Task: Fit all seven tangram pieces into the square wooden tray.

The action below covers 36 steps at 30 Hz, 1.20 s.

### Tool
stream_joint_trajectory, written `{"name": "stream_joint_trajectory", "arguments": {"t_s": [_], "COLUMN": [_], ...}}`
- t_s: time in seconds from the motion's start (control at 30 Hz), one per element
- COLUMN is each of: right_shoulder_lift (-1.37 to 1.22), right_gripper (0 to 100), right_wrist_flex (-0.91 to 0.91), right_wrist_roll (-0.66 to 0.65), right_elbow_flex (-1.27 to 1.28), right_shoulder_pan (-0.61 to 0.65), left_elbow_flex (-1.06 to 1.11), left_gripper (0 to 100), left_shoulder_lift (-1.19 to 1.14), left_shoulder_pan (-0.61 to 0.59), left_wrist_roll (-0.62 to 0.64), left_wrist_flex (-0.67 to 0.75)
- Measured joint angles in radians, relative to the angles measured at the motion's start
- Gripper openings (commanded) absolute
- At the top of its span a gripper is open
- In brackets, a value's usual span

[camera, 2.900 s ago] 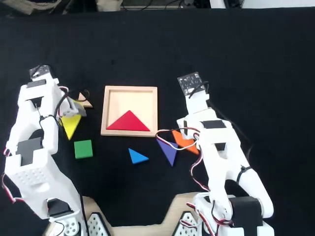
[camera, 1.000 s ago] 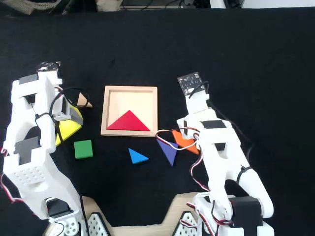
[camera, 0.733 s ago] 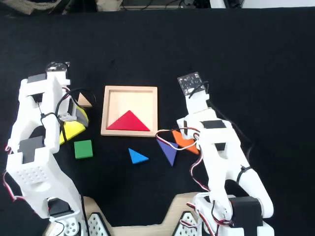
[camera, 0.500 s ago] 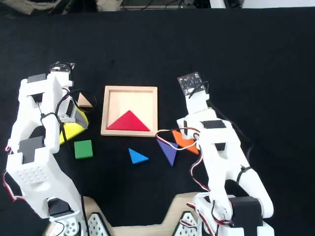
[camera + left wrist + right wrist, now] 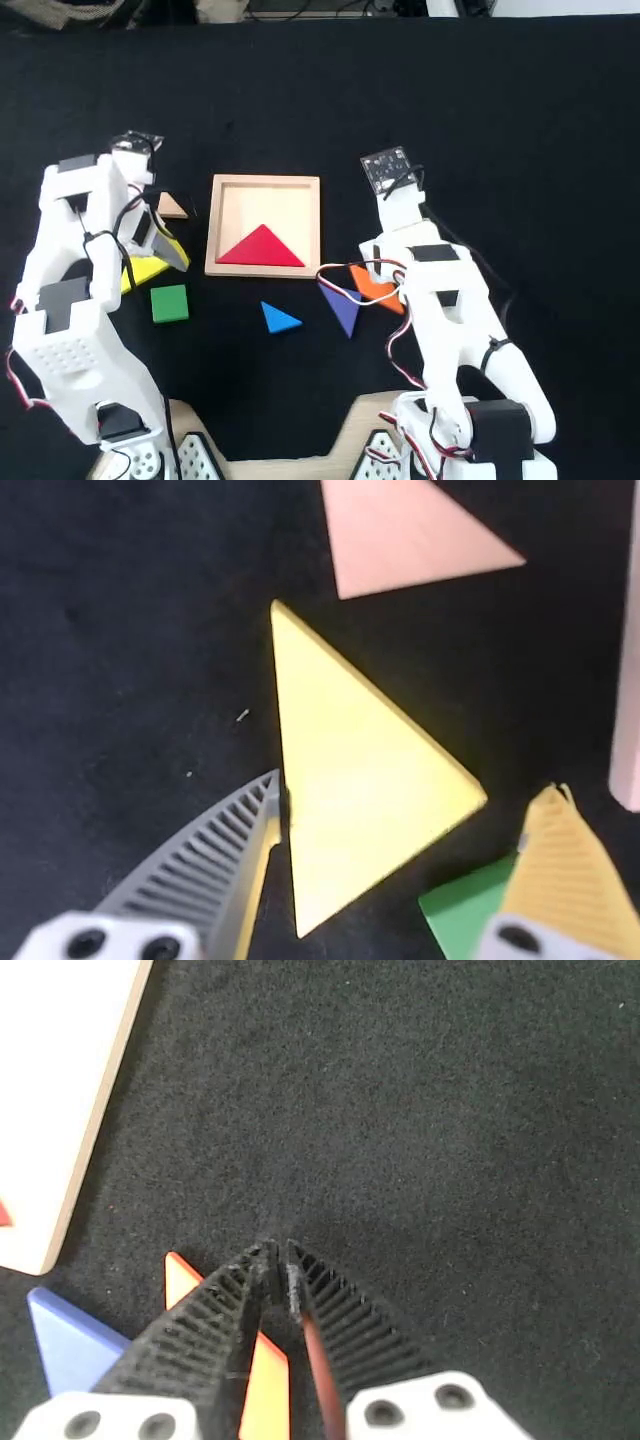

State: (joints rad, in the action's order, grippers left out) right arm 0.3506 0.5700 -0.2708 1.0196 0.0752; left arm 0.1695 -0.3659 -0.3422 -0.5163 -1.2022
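Black cloth table (image 5: 500, 120), two white arms side by side at the near edge. Clock bearings taken from the wooden tray (image 5: 216, 228).

Count: 7 tangram pieces, 1 tray. 1 piece in the tray, 6 out on the cloth.

Near row:
- blue triangle (image 5: 279, 319), small, at 6 o'clock, apart from the tray.
- green square (image 5: 169, 303), at 8 o'clock.
- purple triangle (image 5: 341, 308), between 4 and 5 o'clock, one point close to the tray's near corner.

Next:
- orange piece (image 5: 375, 287), at 4 o'clock, touching the purple triangle, partly under the right arm (image 5: 440, 300).
- yellow triangle (image 5: 145, 270), large, between 8 and 9 o'clock, flat on the cloth just beyond the green square.

Left arm (image 5: 70, 260) runs up the left side, wrist bent down over the yellow triangle. Left gripper (image 5: 415, 780) spread wide, straddling that piece: the grey finger (image 5: 225, 850) meets one edge, while the other finger sits just off the opposite corner.

Right arm is stretched forward, wrist pitched down. Right gripper (image 5: 278, 1252) pinched to a narrow slit, nothing between the fingers, over the orange piece.

Tray: red triangle (image 5: 261, 247) lies inside, its long side against the near wall.

Far: tan triangle (image 5: 172, 207), small, at 9 o'clock, near the tray.
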Motion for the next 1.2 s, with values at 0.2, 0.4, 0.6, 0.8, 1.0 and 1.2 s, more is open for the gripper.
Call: {"name": "stream_joint_trajectory", "arguments": {"t_s": [0.2,0.4,0.6,0.8,1.0,1.2], "right_shoulder_lift": [0.0,0.0,0.0,0.0,0.0,0.0], "right_gripper": [1.1,1.1,1.1,1.1,1.1,1.1], "right_wrist_flex": [0.0,0.0,0.0,0.0,0.0,0.0], "right_wrist_roll": [0.0,0.0,0.0,0.0,0.0,0.0], "right_elbow_flex": [0.0,0.0,0.0,0.0,0.0,0.003], "right_shoulder_pan": [0.0,0.0,0.0,0.0,0.0,0.0], "left_elbow_flex": [0.071,0.071,0.071,0.071,0.071,0.071], "left_gripper": [36,36,36,36,36,36], "left_shoulder_lift": [0.009,0.012,0.012,0.012,0.012,0.012], "left_shoulder_pan": [-0.002,-0.002,-0.026,-0.026,-0.026,-0.026], "left_wrist_roll": [-0.003,-0.041,-0.072,-0.078,-0.078,-0.078], "left_wrist_flex": [0.091,0.092,0.092,0.092,0.092,0.092]}}
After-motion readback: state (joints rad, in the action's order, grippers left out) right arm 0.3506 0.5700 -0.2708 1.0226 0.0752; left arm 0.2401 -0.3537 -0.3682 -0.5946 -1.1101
